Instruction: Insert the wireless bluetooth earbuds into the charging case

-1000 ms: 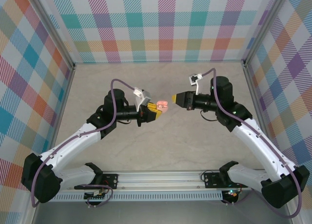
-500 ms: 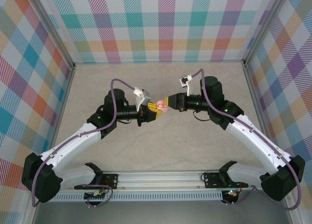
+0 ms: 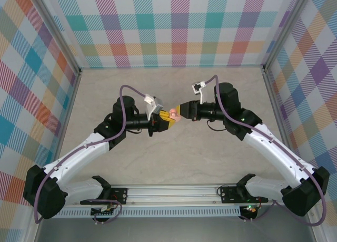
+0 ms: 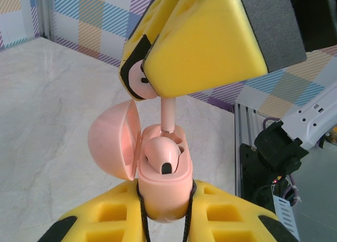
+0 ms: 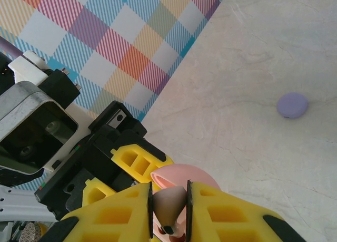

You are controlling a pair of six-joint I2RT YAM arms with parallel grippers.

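Pale marbled surface [image 3: 174, 163] between checked walls. You have the left fingers [image 4: 84, 226] shut around the base of the pale pink plastic charging case [image 4: 163, 186], whose hinged lid is swung open. One pale pink earbud [image 4: 160, 156] sits inside the case. Directly above the case, the right fingers [image 4: 205, 41] pinch the second pale pink earbud [image 4: 168, 113], its stem tip at the case's free socket. A small purple rounded case [image 5: 293, 105] lies on the surface, well apart from the pink case.

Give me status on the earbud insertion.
Done: one pink bud seated in the open pink case, gripped by the left tool.
In hand: right tool holds second pink bud, stem at its slot.
Left: seat it, close lid; purple case on table untouched.
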